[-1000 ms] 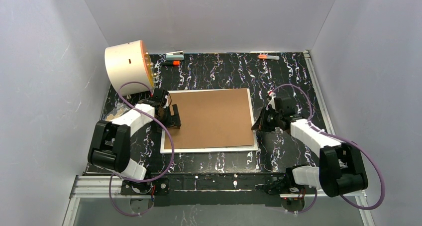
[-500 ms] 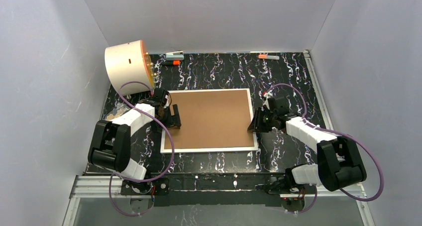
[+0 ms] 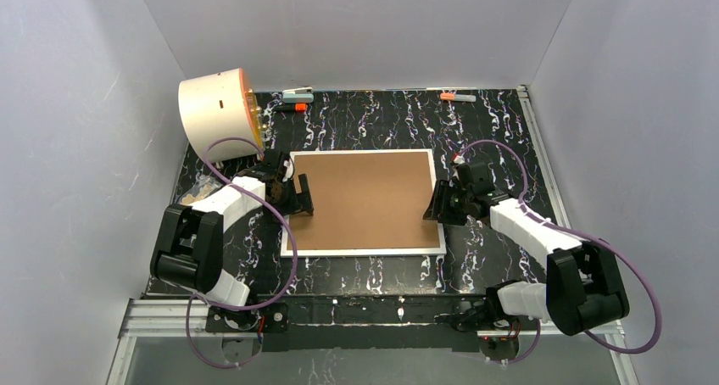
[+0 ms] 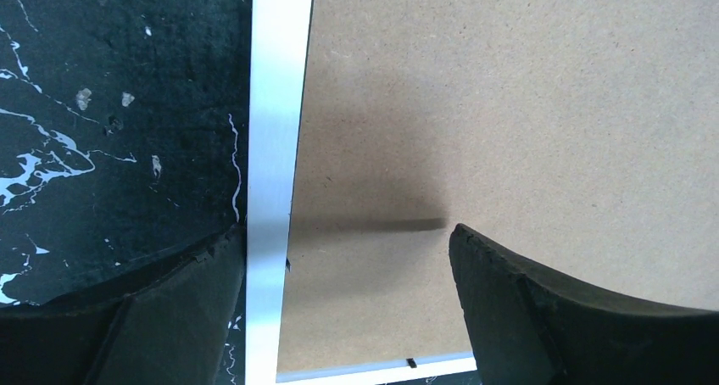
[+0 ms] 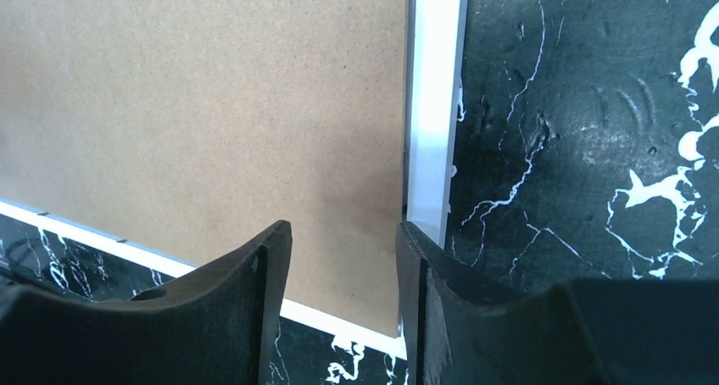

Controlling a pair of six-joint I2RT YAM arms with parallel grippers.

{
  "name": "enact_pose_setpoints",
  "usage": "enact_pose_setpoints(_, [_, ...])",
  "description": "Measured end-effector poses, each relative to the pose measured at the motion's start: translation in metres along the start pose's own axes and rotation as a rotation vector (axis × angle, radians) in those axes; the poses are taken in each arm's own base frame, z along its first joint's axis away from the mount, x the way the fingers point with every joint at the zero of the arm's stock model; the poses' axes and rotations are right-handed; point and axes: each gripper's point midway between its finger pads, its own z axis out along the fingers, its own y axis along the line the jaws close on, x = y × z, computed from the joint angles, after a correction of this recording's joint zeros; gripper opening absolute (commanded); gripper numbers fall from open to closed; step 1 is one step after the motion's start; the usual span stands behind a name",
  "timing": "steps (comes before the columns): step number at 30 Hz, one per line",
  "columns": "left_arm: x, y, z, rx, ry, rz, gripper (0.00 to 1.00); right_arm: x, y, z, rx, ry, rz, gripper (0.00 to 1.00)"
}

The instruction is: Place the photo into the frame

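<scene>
The frame (image 3: 365, 203) lay flat on the black marbled table (image 3: 492, 122), brown board back upward. At the frame's left edge the left gripper (image 3: 298, 197) stood wide open, one finger outside the white rim and the other over the board, gripping nothing. At the frame's right edge the right gripper (image 3: 437, 205) hung partly open and empty.

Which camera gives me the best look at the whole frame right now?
Top external: the frame lies whole, back up, all four white edges visible. Each wrist view shows only one corner, white edging and brown backing.
</scene>
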Motion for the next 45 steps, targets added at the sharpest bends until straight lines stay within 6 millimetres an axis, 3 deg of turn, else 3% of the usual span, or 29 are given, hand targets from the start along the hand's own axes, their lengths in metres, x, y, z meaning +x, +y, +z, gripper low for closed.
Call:
enact_pose_setpoints(8, [0.000, -0.001, 0.000, 0.007, 0.000, -0.001, 0.88, -0.007, 0.003, -0.011, 0.004, -0.051, 0.001, 0.58])
enact_pose_setpoints(18, [0.000, -0.001, 0.000, 0.008, -0.001, -0.001, 0.88, 0.014, -0.036, -0.003, 0.208, 0.028, 0.084, 0.59])
enact_pose_setpoints(29, [0.000, -0.002, 0.000, 0.012, -0.005, 0.000, 0.88, 0.022, -0.026, 0.008, 0.138, 0.090, 0.100, 0.57])
enact_pose_setpoints(39, [0.000, -0.002, 0.000, 0.016, -0.009, 0.002, 0.89, 0.023, -0.025, 0.010, 0.122, 0.108, 0.101, 0.48])
enact_pose_setpoints(45, [0.000, -0.002, 0.000, 0.016, -0.010, 0.002, 0.89, 0.023, -0.025, 0.010, 0.129, 0.124, 0.103, 0.55])
